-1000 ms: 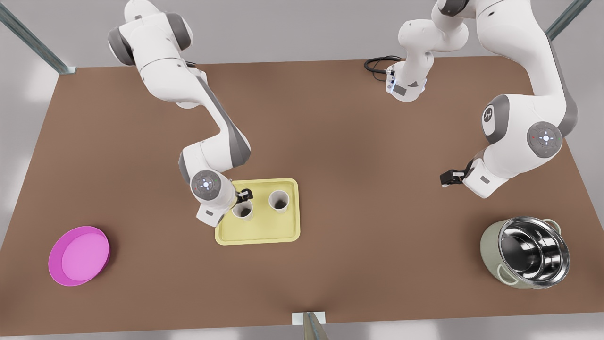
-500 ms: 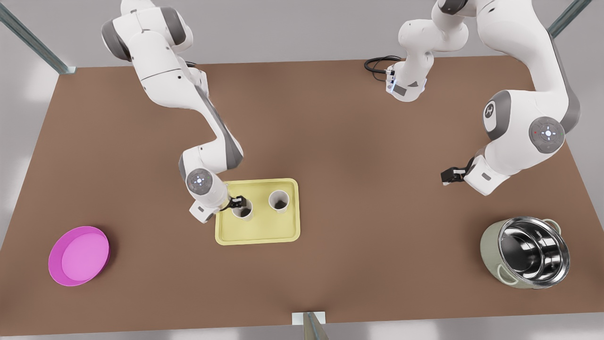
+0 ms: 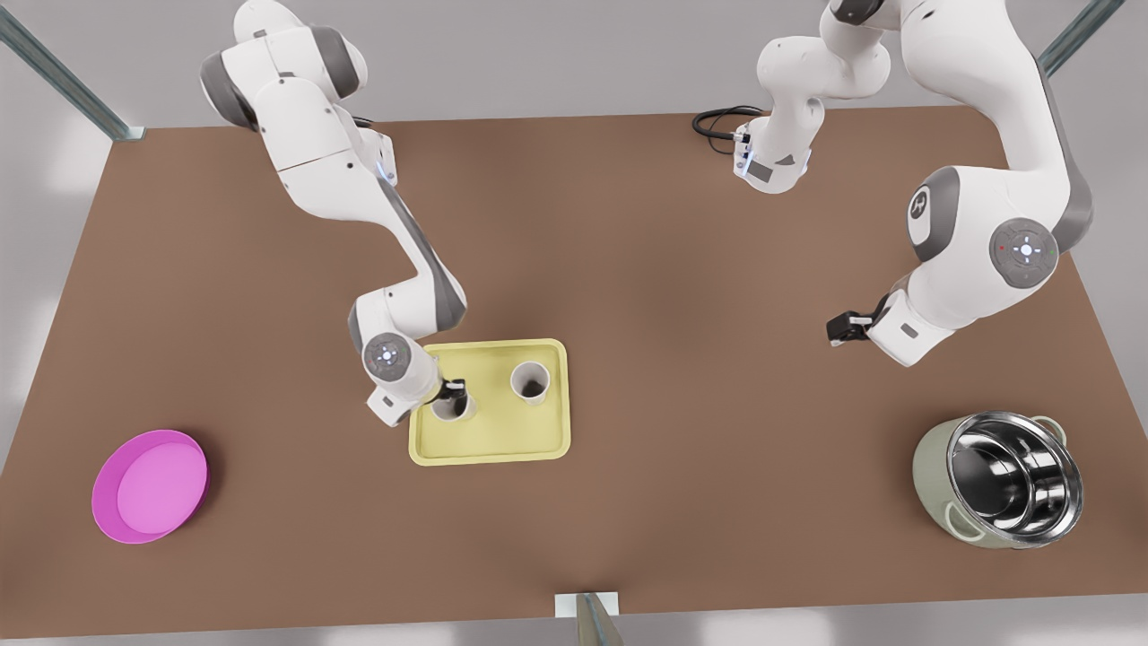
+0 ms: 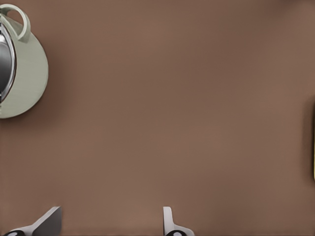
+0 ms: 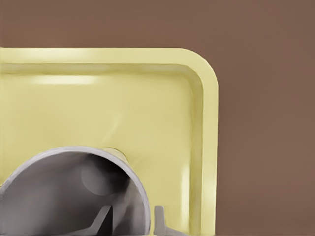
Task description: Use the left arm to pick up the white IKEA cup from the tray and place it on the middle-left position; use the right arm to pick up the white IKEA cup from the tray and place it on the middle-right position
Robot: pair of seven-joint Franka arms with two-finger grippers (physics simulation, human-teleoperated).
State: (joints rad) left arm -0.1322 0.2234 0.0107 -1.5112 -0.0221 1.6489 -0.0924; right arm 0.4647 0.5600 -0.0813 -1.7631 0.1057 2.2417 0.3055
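Observation:
Two white cups stand on the pale yellow tray [image 3: 502,444] near the table's middle. My right gripper [image 3: 451,391] is down at the cup [image 3: 451,411] on the front view's left. In the right wrist view my right gripper [image 5: 130,223] straddles that cup's [image 5: 59,196] wall: one finger is inside and one outside against the wall, with a gap still showing by the inner finger. The tray's corner [image 5: 202,98] lies behind it. The second cup [image 3: 530,382] stands free. My left gripper [image 3: 839,327] hovers open over bare table at the front view's right, and its fingers [image 4: 49,220] are spread wide.
A grey-green pot with a steel inside [image 3: 1000,480] sits at the front view's right near the front edge and also appears as the pot [image 4: 24,73] in the left wrist view. A magenta bowl [image 3: 150,485] lies at the front left. A black cable [image 3: 717,121] lies at the table's back.
My right gripper has settled over the nearer cup's rim, and that cup has shifted slightly toward the front view's left. The left arm has drifted a little toward the middle.

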